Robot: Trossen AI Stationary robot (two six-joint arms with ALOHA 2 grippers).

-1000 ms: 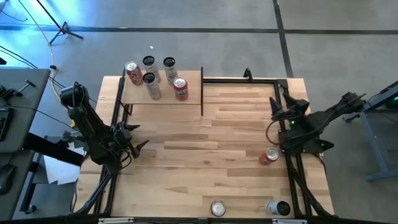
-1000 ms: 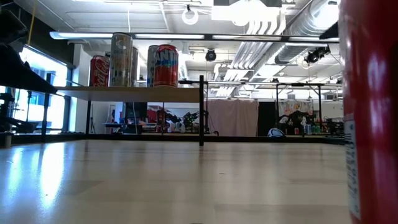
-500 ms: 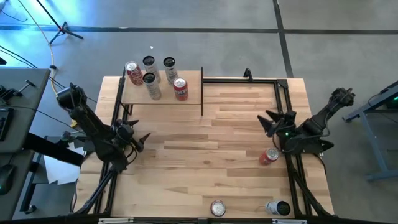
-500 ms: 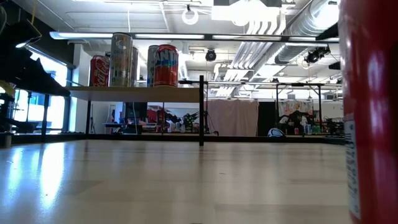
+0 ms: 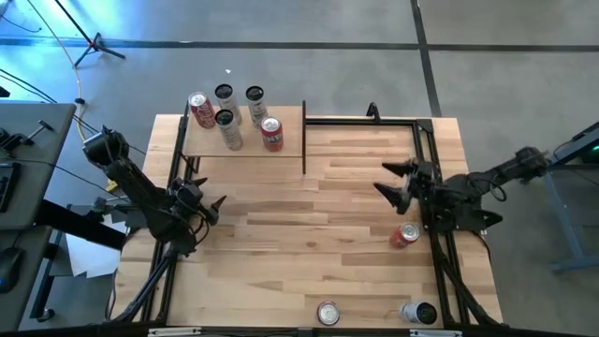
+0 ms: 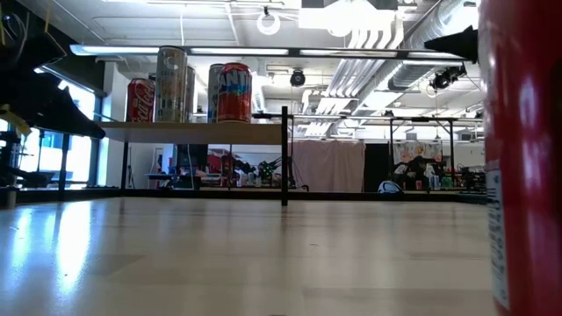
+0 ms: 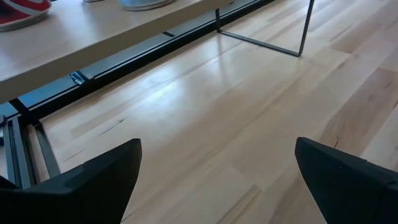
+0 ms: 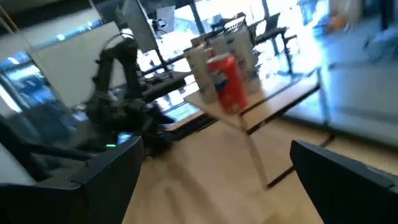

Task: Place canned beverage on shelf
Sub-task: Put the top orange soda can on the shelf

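The shelf point(image 5: 245, 139) stands at the table's far left, a pale board on thin black posts, with several cans upright on it, among them a red one point(image 5: 271, 134). It also shows in the low view point(image 6: 189, 132). A red can point(image 5: 404, 235) stands on the table at the right. My right gripper point(image 5: 382, 178) is open and empty, just beyond that can toward the far edge, pointing toward the table's left; its wrist view point(image 8: 214, 180) faces the shelf. My left gripper point(image 5: 217, 208) is open and empty at the table's left, in front of the shelf point(image 7: 93, 37).
Two more cans are at the near edge, both upright point(image 5: 328, 313). A red can point(image 6: 522, 158) fills the right of the low view. Black frame rails point(image 5: 426, 140) run along the far right and both sides.
My right gripper has swung from pointing at the far edge to pointing toward the table's left, and has moved toward the table's middle, staying open. My left gripper has shifted a little toward the far edge.
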